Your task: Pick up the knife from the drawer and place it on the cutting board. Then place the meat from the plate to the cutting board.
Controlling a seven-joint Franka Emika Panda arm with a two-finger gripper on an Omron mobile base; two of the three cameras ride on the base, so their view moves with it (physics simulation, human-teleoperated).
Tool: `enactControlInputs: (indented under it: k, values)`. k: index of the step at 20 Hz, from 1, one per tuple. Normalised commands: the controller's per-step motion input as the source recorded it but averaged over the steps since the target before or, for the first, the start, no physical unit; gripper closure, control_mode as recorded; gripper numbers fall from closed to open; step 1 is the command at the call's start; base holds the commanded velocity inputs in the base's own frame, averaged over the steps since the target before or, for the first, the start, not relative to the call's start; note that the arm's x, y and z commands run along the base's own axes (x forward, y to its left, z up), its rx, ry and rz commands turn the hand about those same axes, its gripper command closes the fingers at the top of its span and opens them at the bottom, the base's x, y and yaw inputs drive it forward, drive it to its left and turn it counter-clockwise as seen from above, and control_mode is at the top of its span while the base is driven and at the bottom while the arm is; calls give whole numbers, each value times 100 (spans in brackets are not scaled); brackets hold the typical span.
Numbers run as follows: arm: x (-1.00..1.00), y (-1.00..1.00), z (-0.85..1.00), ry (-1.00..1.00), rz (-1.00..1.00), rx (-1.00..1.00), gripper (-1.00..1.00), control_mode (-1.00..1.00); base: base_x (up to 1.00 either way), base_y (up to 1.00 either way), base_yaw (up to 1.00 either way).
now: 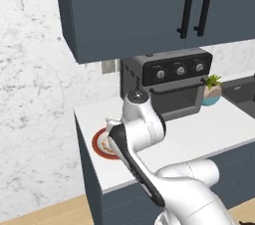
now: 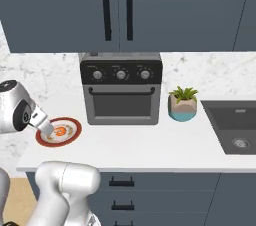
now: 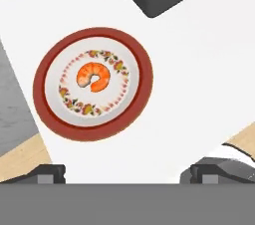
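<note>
White tabletop (image 2: pixel 150 145) under slate cabinets, toaster oven (image 2: pixel 121 89) at back; plate (image 3: pixel 47 109) at the left end, the meat (image 3: pixel 93 76) a curled orange piece on its white centre. Claw (image 3: pixel 122 173) hovers above, tips spread, empty; meat step apparently in hand; next: descend, centre, close.

A dark grey toaster oven (image 2: pixel 121 88) stands on the white counter (image 2: pixel 150 147), against the marbled white wall (image 2: pixel 215 72). Three round knobs (image 2: pixel 121 74) sit in a row on its black panel above the door, which has a bar handle. Just right of the oven is a small potted plant (image 2: pixel 182 103), green leaves in a tan and teal pot. Farther right of the oven, a dark sink (image 2: pixel 235 127) is set into the counter. Above the oven hang slate-blue wall cabinets (image 2: pixel 120 7) with long black handles. Below the counter, slate-blue drawer fronts (image 2: pixel 150 190) show.
</note>
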Motion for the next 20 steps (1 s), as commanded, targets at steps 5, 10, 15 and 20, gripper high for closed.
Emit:
enactControlInputs:
  k: [5,10,15,20]
  values:
    - [50,0,-24,3,-7,0,-100,-100,0,0,0]
    - [18,0,-46,0,-1,0,-100,-100,0,0,0]
    - [22,0,-43,2,-1,4,-100,-100,0,0,0]
    - [26,0,-31,2,-1,12,-100,-100,0,0,0]
